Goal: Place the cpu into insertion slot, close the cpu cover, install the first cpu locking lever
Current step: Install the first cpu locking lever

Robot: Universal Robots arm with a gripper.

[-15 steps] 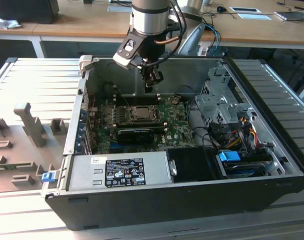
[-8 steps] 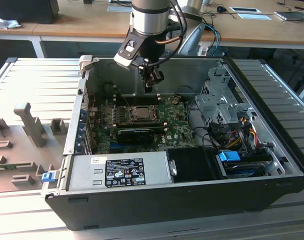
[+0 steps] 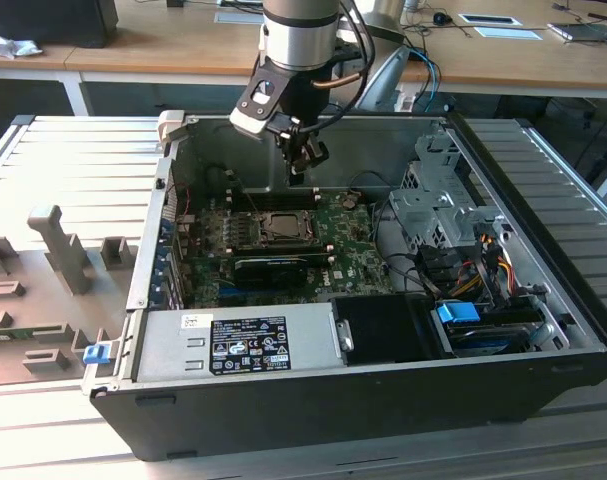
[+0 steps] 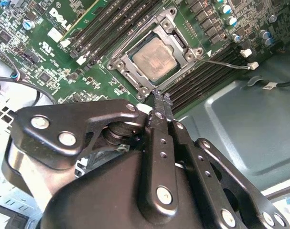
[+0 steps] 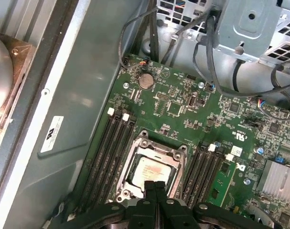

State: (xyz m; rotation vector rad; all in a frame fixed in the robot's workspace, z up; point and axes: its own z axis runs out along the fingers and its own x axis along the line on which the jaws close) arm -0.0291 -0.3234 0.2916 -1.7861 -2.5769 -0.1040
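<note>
Two fingers pressed together, nothing pinched between them: that's the end effector [image 4: 159,98] hanging just above the socket, inside the open computer case [image 3: 383,390] on the bench [image 3: 63,170]. The cpu [image 4: 154,58] is seated in its slot near the middle of the motherboard [image 3: 353,250], pale top showing, flanked on both sides by memory slots [image 4: 202,81]. The cpu cover [image 4: 127,71] looks to be lying flat around it, with the chip showing through its window. So the step in hand, I'd say, is the lever.

And there it is in the second wrist view: a thin metal rod [image 4: 226,62] running from one socket corner out across the memory slots. It looks like the locking lever, and it looks unlatched.

Doing this well means keeping those fingertips together as one stiff pusher. Meet the rod near its free end, where leverage is best, and not at the hinge. Press down first, then sideways, so it tucks under its catch. Watch the white slot clips beside the rod; they look easy to snag. Keep the tips off the chip's bare top, because all the force belongs on the rod.
</note>
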